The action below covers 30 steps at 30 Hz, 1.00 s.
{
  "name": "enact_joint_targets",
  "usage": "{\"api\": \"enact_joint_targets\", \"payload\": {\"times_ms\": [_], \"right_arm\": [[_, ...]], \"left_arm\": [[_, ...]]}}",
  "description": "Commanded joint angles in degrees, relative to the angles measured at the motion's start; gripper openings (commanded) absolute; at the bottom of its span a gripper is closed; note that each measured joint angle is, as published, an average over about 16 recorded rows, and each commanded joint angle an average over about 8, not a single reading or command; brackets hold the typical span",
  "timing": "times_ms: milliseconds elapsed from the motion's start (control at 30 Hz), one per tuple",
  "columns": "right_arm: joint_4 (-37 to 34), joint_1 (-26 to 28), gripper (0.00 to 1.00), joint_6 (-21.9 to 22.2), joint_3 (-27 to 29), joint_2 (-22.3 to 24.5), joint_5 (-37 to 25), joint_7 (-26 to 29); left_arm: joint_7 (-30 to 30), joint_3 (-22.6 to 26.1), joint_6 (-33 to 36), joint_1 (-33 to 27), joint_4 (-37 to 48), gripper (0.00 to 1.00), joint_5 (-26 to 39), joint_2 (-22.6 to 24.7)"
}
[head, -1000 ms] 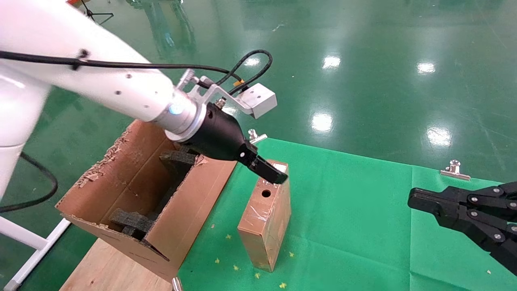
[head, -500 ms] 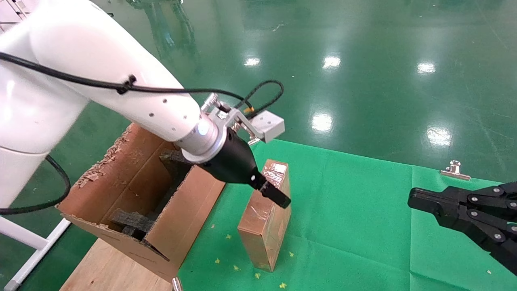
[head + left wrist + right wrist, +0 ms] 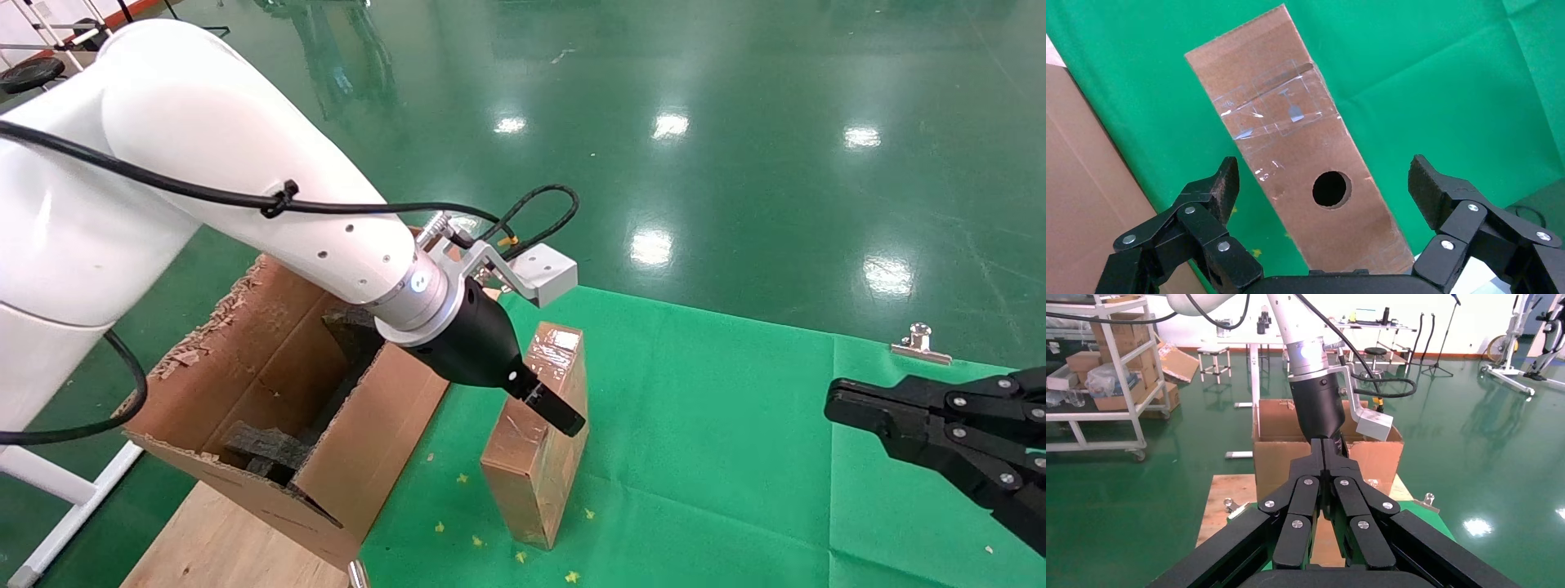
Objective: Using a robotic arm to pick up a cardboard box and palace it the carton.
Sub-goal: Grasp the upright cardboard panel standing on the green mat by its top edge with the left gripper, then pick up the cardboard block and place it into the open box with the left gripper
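The cardboard box [image 3: 535,457], slim, brown and tape-wrapped, stands on the green cloth [image 3: 719,457]. In the left wrist view its narrow face [image 3: 1291,122] with the round hole [image 3: 1332,188] lies between the fingers. The robotic arm's left gripper [image 3: 556,412] [image 3: 1324,177] is open around that face, with green showing on both sides of the box. In the head view the gripper covers the hole. The carton [image 3: 270,392] [image 3: 1272,459], ragged-rimmed with black foam blocks [image 3: 261,445] inside, stands just left of the box. My right gripper [image 3: 842,404] [image 3: 1324,444] hangs shut at the right.
The carton rests on a wooden board [image 3: 212,539] beside the cloth. Silver clips [image 3: 921,343] pin the cloth's far edge. A white frame leg [image 3: 65,514] runs along the floor at the left. Shelves [image 3: 1107,373] and tables stand farther off.
My left gripper has come down and nearer along the box's top, from its far end to over the hole, which it now covers in the head view. The right arm has not moved.
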Motion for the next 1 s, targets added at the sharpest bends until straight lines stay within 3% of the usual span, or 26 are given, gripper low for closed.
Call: {"api": "enact_joint_targets", "payload": {"times_ms": [33,100,1000], "right_arm": [[0.0,0.0,1.00,0.0,0.0,0.0,0.0,0.0],[0.0,0.0,1.00,0.0,0.0,0.0,0.0,0.0],[0.0,0.0,1.00,0.0,0.0,0.0,0.0,0.0]], "left_arm": [[0.0,0.0,0.0,0.0,0.0,0.05,0.0,0.0],[0.0,-0.1,0.0,0.0,0.0,0.00,0.0,0.0],[1.1,-0.6,-0.3,-0.3,0.7,0.00,-0.1,-0.1]]}}
